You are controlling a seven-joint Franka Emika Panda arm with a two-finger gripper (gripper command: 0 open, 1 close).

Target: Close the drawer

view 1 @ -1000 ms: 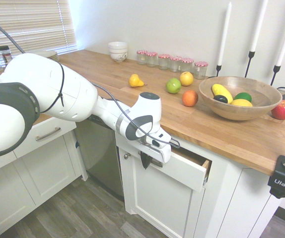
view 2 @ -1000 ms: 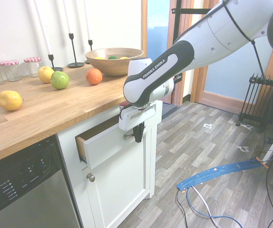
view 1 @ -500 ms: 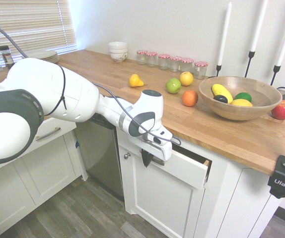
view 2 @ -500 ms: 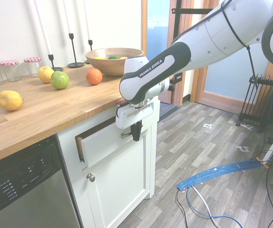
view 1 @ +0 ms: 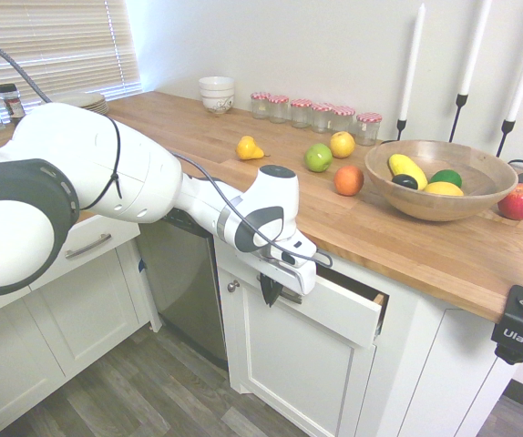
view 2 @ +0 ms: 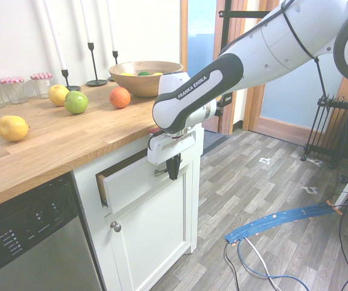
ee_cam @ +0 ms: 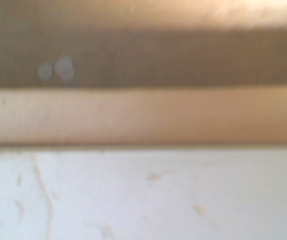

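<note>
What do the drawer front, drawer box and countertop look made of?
Drawer front: white painted panel, probably wood or MDF, smooth satin, with faint scuffs in the wrist view. Drawer box: light bare wood edge. Countertop: butcher-block wood, visible staves and a slight sheen.

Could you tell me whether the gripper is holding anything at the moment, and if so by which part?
Nothing is held. The gripper is shut with nothing between its fingers, and points down in front of the drawer, right at its silver bar handle.
</note>
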